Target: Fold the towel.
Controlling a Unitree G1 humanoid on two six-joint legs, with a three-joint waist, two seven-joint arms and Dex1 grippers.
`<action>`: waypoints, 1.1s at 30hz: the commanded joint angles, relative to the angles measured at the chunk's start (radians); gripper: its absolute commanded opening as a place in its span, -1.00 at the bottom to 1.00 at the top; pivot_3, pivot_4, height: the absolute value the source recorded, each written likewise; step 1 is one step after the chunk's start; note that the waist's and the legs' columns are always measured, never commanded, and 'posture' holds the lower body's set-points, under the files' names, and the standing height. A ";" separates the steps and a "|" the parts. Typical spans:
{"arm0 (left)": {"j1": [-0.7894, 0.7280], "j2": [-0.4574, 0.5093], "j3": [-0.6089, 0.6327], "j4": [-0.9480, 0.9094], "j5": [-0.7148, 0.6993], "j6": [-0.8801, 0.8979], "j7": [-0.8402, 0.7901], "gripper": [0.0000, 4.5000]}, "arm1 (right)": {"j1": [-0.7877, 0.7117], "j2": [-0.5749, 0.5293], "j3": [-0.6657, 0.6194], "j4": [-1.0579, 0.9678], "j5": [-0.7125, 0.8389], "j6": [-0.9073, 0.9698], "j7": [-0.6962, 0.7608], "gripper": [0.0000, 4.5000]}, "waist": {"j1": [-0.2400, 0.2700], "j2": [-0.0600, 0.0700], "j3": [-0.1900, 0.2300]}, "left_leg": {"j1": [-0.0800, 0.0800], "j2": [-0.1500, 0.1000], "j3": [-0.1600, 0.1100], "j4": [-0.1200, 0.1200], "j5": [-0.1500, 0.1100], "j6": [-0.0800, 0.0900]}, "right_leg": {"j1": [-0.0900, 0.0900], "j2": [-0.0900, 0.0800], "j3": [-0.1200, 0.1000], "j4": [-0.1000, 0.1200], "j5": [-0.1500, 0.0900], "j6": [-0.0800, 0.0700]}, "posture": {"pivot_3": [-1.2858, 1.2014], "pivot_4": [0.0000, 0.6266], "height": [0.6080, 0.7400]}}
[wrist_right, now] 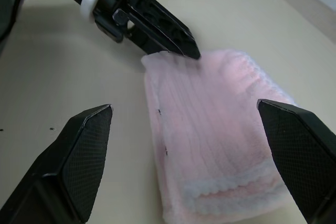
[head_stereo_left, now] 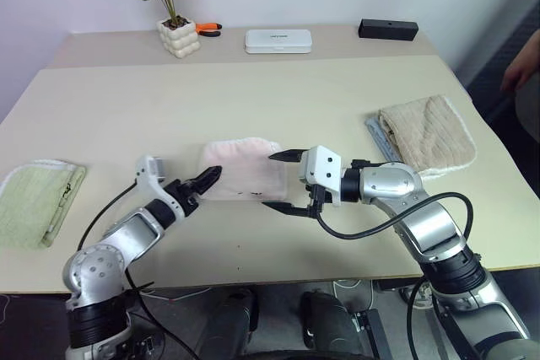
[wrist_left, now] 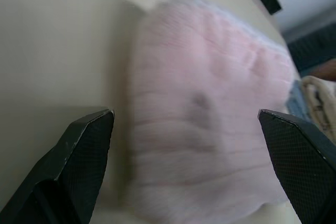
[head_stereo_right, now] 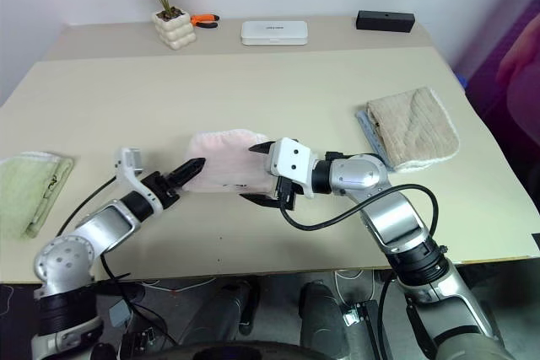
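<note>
Pale pink towel (head_stereo_left: 242, 169) lying folded into a small thick rectangle near the middle of the beige table (head_stereo_left: 253, 99), toward the front edge, with the layered edges stacked on one side as seen from the right wrist. Left gripper (head_stereo_left: 205, 180) at the towel's left edge, fingers spread wide and released, tips just beside or perhaps touching the corner, impossible to tell which. Right gripper (head_stereo_left: 281, 181) at the towel's right edge, pointing left, also spread wide with one finger above and one below, holding nothing. Light green folded towel (head_stereo_left: 34, 202) far on the left of the table. Beige folded towel (head_stereo_left: 428, 134) on the right, lying over something blue-grey. Small potted plant (head_stereo_left: 173, 6), white flat case (head_stereo_left: 278, 40) and black box (head_stereo_left: 387, 29) along the back
</note>
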 commanded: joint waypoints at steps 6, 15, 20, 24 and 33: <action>-0.025 -0.045 -0.044 -0.012 -0.032 -0.017 -0.019 -0.51 | 0.002 0.003 -0.006 -0.002 -0.025 -0.030 -0.024 1.00 | -0.001 0.000 0.000 | 0.000 0.000 0.000 0.000 0.000 0.000 | 0.000 0.000 0.000 0.000 0.000 0.000 | 0.03 -0.52 1.00; -0.135 -0.012 0.302 -0.023 -0.030 -0.412 0.098 -0.99 | 0.015 -0.002 -0.011 0.012 -0.043 -0.048 -0.034 1.00 | -0.004 -0.001 0.001 | 0.000 0.003 0.001 -0.001 0.000 -0.001 | -0.001 0.001 0.000 -0.001 0.001 -0.002 | 0.03 -0.52 1.00; -0.128 0.078 0.507 -0.032 -0.059 -0.555 0.222 -0.99 | 0.014 -0.002 -0.008 0.024 -0.040 -0.063 -0.022 1.00 | -0.001 -0.001 0.001 | 0.000 0.003 0.001 -0.001 -0.001 -0.002 | -0.002 0.001 0.000 -0.001 0.001 -0.001 | 0.03 -0.52 1.00; 0.059 0.064 0.637 -0.064 -0.144 -0.572 0.265 -0.99 | 0.006 0.008 0.004 0.055 -0.037 -0.091 -0.003 1.00 | -0.003 -0.001 0.000 | 0.000 0.003 0.003 -0.001 -0.001 -0.001 | -0.001 0.001 0.001 -0.002 0.001 -0.001 | 0.03 -0.52 1.00; 0.275 -0.063 0.623 -0.099 -0.228 -0.621 0.311 -0.56 | -0.029 0.017 0.011 0.127 -0.045 -0.151 0.037 1.00 | 0.002 -0.008 -0.003 | 0.001 0.004 0.000 0.001 -0.001 -0.002 | 0.002 0.001 0.000 -0.002 -0.001 -0.006 | 0.03 -0.52 1.00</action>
